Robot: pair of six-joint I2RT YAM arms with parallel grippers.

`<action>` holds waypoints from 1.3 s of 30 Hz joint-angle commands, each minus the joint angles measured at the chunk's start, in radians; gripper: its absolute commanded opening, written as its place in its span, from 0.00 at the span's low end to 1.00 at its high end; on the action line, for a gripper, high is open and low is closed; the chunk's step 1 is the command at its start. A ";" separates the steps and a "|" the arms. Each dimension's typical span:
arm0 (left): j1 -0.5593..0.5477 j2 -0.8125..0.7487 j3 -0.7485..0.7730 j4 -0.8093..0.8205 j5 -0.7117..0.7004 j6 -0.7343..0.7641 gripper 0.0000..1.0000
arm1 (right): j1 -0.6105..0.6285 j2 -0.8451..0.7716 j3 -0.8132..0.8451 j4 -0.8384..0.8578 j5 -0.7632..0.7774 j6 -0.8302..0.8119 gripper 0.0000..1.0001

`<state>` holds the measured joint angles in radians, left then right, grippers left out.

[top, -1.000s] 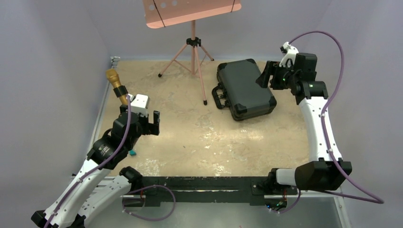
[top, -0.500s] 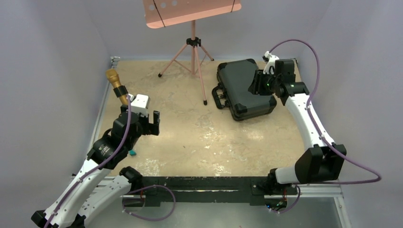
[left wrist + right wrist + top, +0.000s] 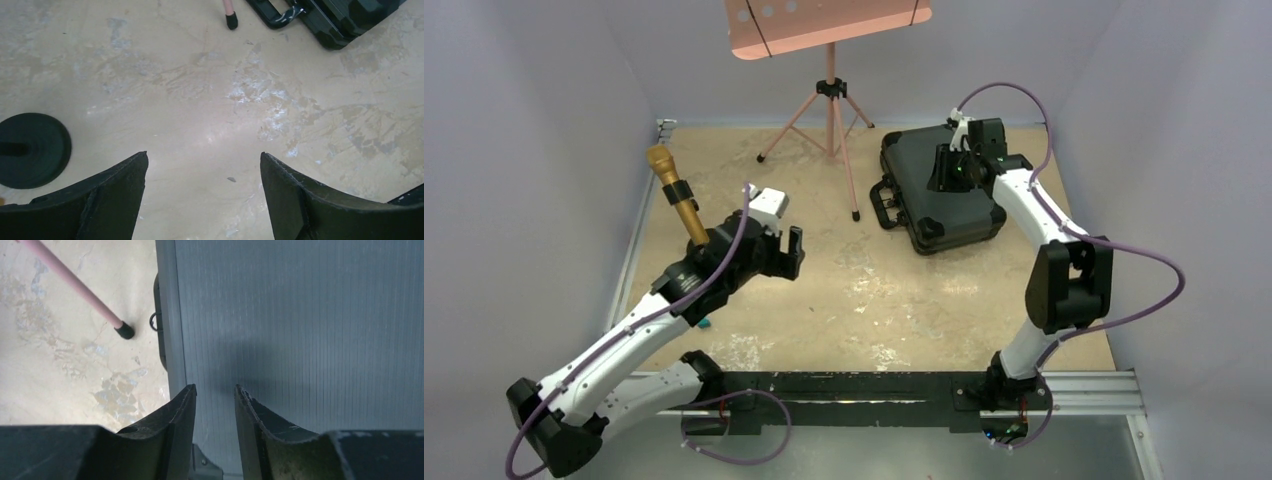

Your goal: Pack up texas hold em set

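Note:
The black hard case (image 3: 924, 195) lies closed at the back right of the table, its handle (image 3: 882, 205) facing left. No chips, card decks or button are in view. My right gripper (image 3: 951, 168) hovers over the case lid; in the right wrist view (image 3: 215, 388) its jaws stand a narrow gap apart with nothing between them, above the ribbed lid (image 3: 300, 315). My left gripper (image 3: 786, 250) is wide open and empty over bare table left of centre (image 3: 204, 155). The case corner (image 3: 345, 20) shows far ahead of it.
A pink music stand (image 3: 829, 90) stands at the back centre, one foot (image 3: 124, 331) just left of the case. A gold microphone (image 3: 669, 185) stands upright at the left on a round black base (image 3: 32, 150). A small teal piece (image 3: 705, 322) lies by the left arm.
My right gripper has swung left from beside the case to over its lid. My left gripper has moved right toward the table's middle.

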<state>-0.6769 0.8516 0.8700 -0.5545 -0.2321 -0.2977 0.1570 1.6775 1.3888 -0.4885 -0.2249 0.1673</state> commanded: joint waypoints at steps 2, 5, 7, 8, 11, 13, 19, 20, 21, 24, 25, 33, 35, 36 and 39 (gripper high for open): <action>-0.077 0.141 0.093 0.148 -0.003 -0.102 0.86 | 0.018 0.046 0.097 0.064 0.044 -0.015 0.36; -0.084 0.231 0.109 0.209 0.024 -0.158 0.84 | 0.022 0.069 0.103 0.076 0.062 -0.021 0.32; -0.084 0.281 0.111 0.258 0.040 -0.191 0.81 | 0.024 0.085 0.104 0.077 0.077 -0.026 0.31; -0.084 0.314 0.114 0.287 0.047 -0.205 0.79 | 0.025 0.092 0.104 0.073 0.082 -0.032 0.30; -0.084 0.398 0.131 0.350 0.076 -0.247 0.75 | 0.034 0.107 0.092 0.061 0.096 -0.049 0.28; -0.085 0.466 0.157 0.382 0.094 -0.273 0.72 | 0.044 0.105 0.067 0.062 0.103 -0.049 0.27; -0.085 0.643 0.232 0.490 0.138 -0.333 0.68 | 0.080 0.108 0.020 0.050 0.128 -0.055 0.27; -0.085 0.670 0.249 0.500 0.141 -0.335 0.68 | 0.083 0.118 0.018 0.039 0.134 -0.053 0.27; -0.085 0.695 0.265 0.508 0.144 -0.336 0.67 | 0.084 0.129 0.015 0.031 0.136 -0.050 0.27; -0.085 0.769 0.318 0.515 0.149 -0.336 0.67 | 0.083 0.152 -0.010 0.025 0.135 -0.045 0.27; -0.085 0.792 0.337 0.516 0.149 -0.333 0.66 | 0.085 0.158 -0.018 0.024 0.134 -0.043 0.27; -0.081 0.979 0.496 0.509 0.182 -0.328 0.64 | 0.121 0.190 -0.055 -0.005 0.161 -0.039 0.29; -0.077 1.020 0.535 0.503 0.194 -0.328 0.63 | 0.126 0.188 -0.074 0.002 0.160 -0.029 0.29; -0.076 1.040 0.554 0.501 0.201 -0.329 0.63 | 0.127 0.189 -0.083 0.003 0.162 -0.026 0.29; -0.070 1.089 0.610 0.490 0.215 -0.330 0.62 | 0.130 0.190 -0.113 0.010 0.170 -0.015 0.29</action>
<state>-0.7582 1.8992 1.3903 -0.0868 -0.0517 -0.6147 0.2634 1.7943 1.3746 -0.3626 -0.0544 0.1284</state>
